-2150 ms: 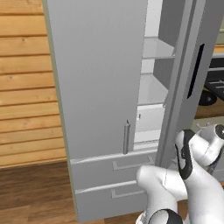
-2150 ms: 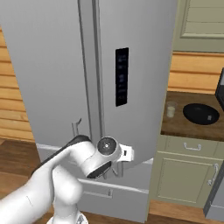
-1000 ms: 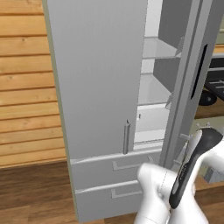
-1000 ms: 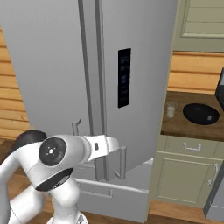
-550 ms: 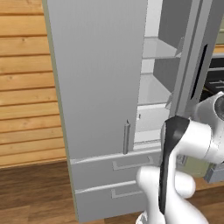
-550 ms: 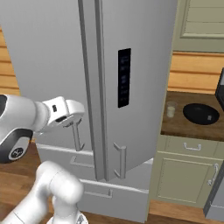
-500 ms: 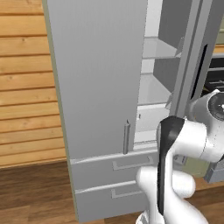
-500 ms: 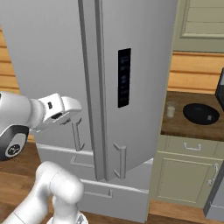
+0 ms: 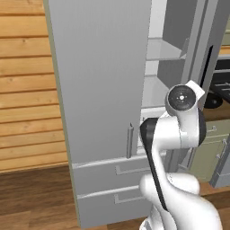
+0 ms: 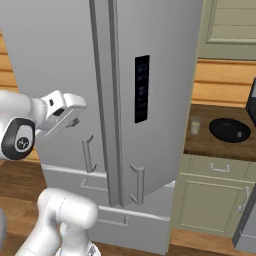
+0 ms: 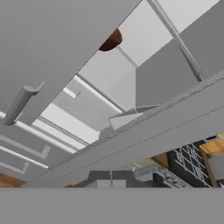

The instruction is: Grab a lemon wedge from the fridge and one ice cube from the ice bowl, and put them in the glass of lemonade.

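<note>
1. Raised since the frame half a second back: the arm's wrist, now higher beside the fridge (image 10: 150,100) doors; base cameras unmoved.
2. Right base view: hand (image 10: 65,112) held level before the left door, above its bar handle (image 10: 88,152); jaws closed, holding nothing.
3. Right base view: glass of lemonade (image 10: 195,125) and black ice bowl (image 10: 229,130), near each other on the worktop (image 10: 200,142) right of the fridge.
4. Left base view: right door (image 9: 99,76) swung open, pale shelves (image 9: 161,49) showing in the gap.
5. Hand view: shelf interior seen between the doors, a brown rounded item (image 11: 110,41) partly hidden by the door edge.
6. Lemon wedge: cannot tell where.
</note>
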